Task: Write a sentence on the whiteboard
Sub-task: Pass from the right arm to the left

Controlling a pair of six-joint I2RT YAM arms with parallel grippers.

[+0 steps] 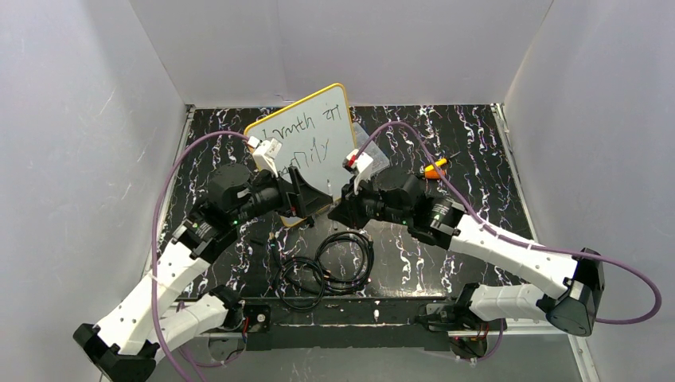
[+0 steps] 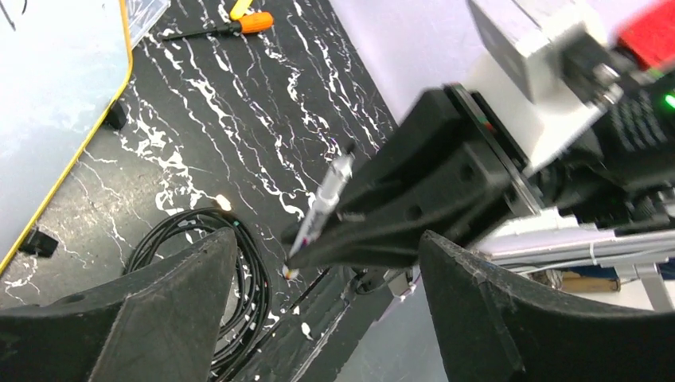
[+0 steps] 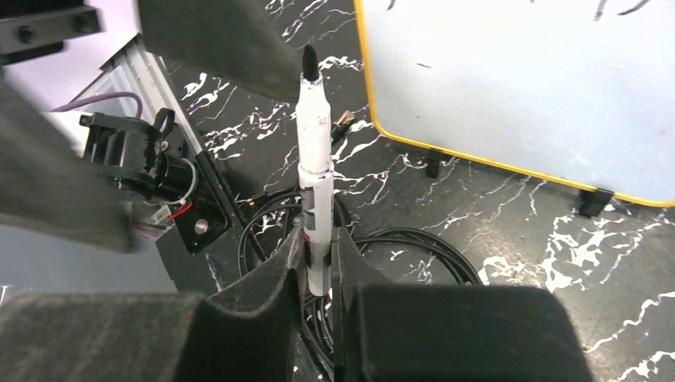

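We see the whiteboard (image 1: pixel 318 131) lying askew mid-worktop, toward the far edge. The sentence (image 1: pixel 306 126) runs across it in black, partly hidden behind the arms. The right gripper (image 3: pixel 318 255) pinches the marker (image 3: pixel 314 159) by its barrel, bare tip pointing out. The left gripper (image 2: pixel 325 243) is spread wide, facing that tip.

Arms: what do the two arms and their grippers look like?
The left arm and right arm have white links and black joints. A purple cable loops along each. The left gripper and right gripper each have two black wedge-shaped fingers. A white camera block sits on each wrist.
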